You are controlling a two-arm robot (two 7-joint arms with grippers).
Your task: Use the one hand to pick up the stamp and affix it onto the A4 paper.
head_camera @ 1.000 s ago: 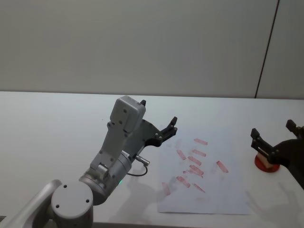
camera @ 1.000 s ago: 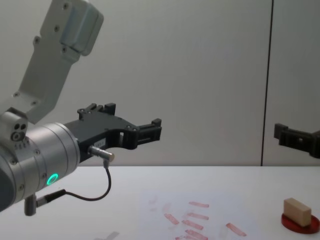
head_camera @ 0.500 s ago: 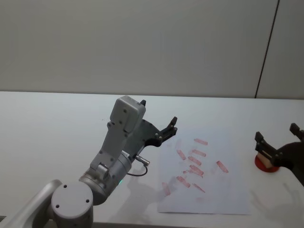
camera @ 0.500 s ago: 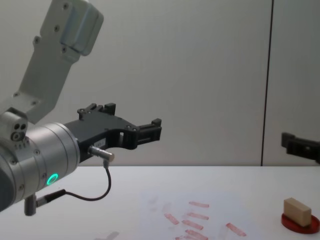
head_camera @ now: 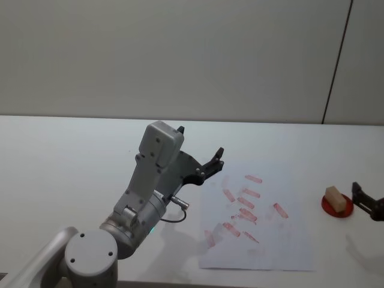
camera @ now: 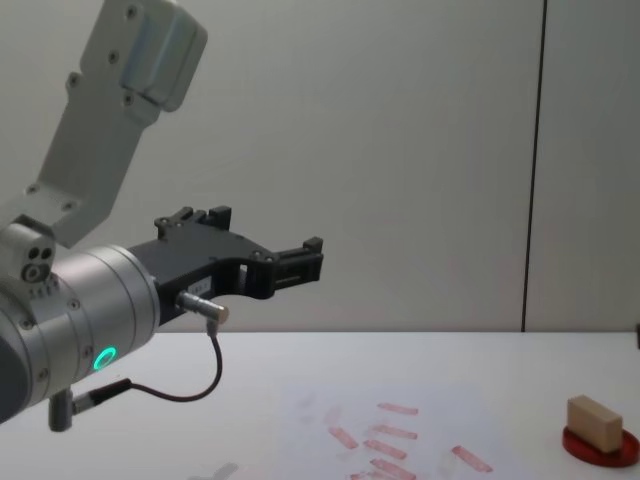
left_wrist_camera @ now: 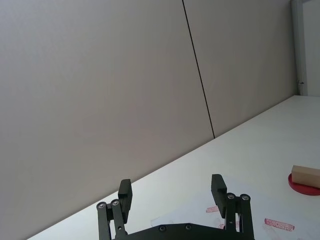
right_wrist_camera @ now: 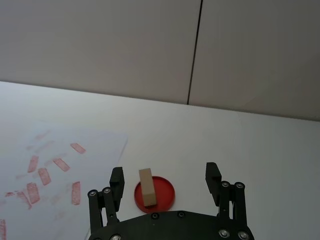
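The stamp (head_camera: pixel 336 200) looks bare, matt wood — the A4 paper (head_camera: pixel 282 240) smooth, unglossed.

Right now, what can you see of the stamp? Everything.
The stamp is a small rectangular block that looks like plain, light tan wood. It rests on the flat round red ink pad, off to the right of the A4 paper. Nothing but the pad touches it. The right tool is open and apart from it.
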